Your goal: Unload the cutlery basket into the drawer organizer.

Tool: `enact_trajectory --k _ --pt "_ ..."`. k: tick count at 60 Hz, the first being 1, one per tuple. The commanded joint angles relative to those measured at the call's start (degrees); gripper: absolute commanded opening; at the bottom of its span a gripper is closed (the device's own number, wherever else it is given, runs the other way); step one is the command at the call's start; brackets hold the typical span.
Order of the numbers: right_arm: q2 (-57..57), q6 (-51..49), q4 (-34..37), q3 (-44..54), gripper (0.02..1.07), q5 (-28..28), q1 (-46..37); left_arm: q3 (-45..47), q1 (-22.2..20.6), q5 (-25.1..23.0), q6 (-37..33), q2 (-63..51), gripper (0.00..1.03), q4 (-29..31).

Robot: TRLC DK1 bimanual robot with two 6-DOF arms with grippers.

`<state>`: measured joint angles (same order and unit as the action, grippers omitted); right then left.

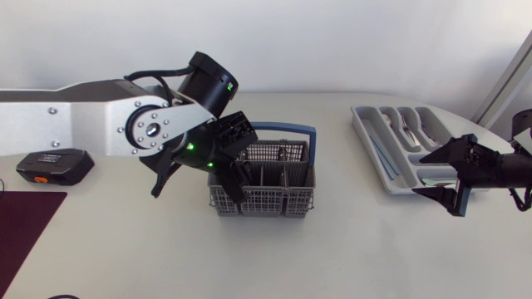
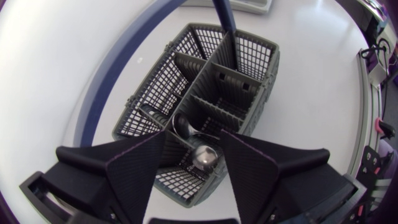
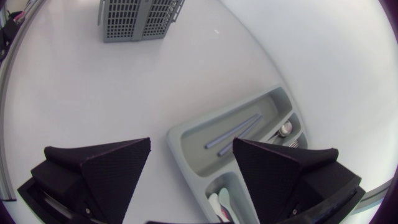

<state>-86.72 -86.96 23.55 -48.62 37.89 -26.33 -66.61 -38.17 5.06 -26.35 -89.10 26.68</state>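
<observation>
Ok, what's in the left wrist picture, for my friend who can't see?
Two black jaws hang open over a grey cutlery basket on a white table. Between them, in the nearest compartment, lie shiny spoons. A blue handle arches over the basket.

one cutlery basket (image 1: 266,202), with one blue handle (image 1: 287,128) and two shiny spoon bowls (image 2: 204,155) in sight inside it. one drawer organizer (image 1: 371,149), with two thin grey-blue sticks (image 3: 233,132) in its long compartment; the rest of its cutlery too hidden to count. two arms, left arm (image 1: 75,116) and right arm (image 1: 509,170). two grippers, left gripper (image 2: 194,135) and right gripper (image 3: 192,143), two wedge fingers on each. one black box (image 1: 55,164) with an orange patch. one dark mat (image 1: 25,228).
</observation>
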Motion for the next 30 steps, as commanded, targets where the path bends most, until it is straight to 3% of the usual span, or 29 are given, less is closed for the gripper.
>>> enact_trajectory --k 1,8,30 --pt "2.6 3.6 -1.1 3.8 0.98 1.2 1.3 -3.1 0.9 0.9 3.7 -2.1 0.55 0.0" --pt "4.5 6.2 -1.5 6.8 0.98 2.7 2.5 -5.1 2.1 1.1 6.7 -3.5 0.48 0.0" --pt "10.2 11.6 -2.2 13.2 0.98 5.4 5.4 -8.0 3.5 3.0 9.2 -6.8 0.48 1.5"
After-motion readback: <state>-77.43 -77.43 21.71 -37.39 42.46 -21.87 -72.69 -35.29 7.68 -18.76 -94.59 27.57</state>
